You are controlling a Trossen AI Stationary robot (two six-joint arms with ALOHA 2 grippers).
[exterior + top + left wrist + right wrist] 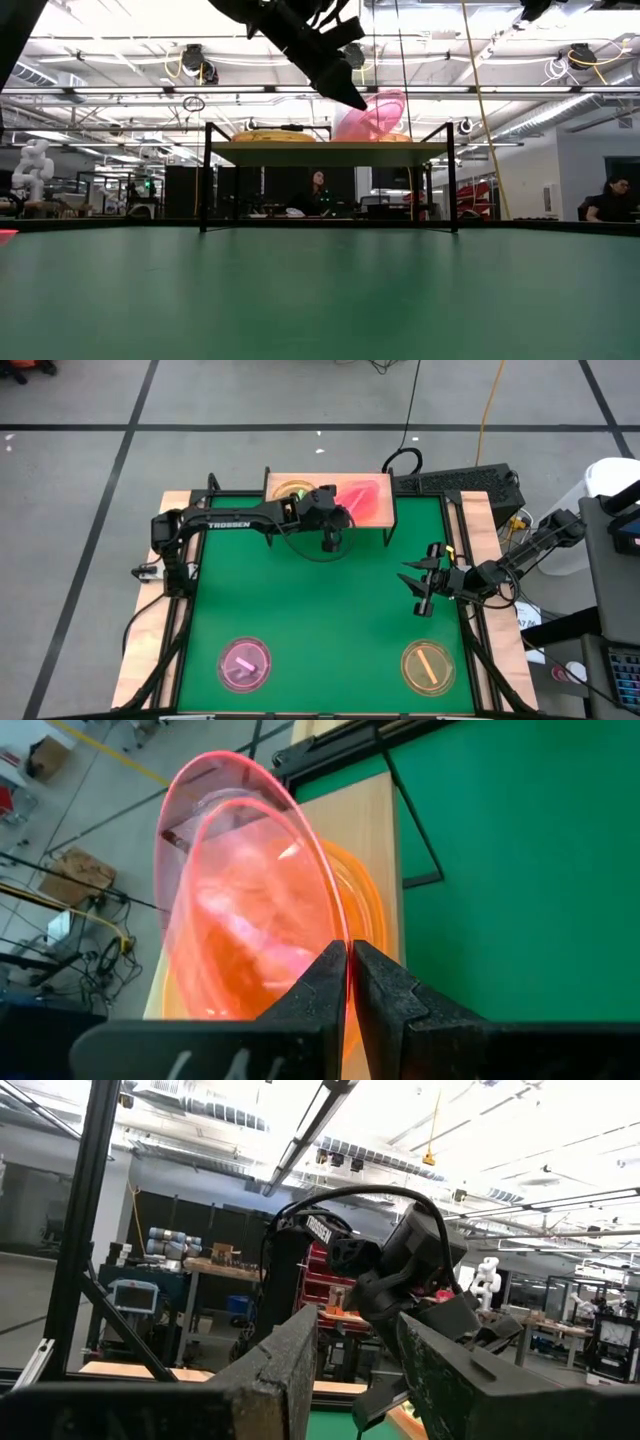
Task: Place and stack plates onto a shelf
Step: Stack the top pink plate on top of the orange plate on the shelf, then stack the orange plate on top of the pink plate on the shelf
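We see the left end effector [349, 982] pinching a pink plate [250, 900] by its rim, tilted over the shelf [375, 512] — likely to slide it flat. The right end effector [424, 586] waits open above the bench [320, 610] — two plates remain.

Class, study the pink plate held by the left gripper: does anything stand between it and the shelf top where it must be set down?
An orange plate does. The left gripper pinches the pink plate by its rim, tilted over the shelf. Two plates already lie on the board, the amber one beside it and the orange one beneath it, in between.
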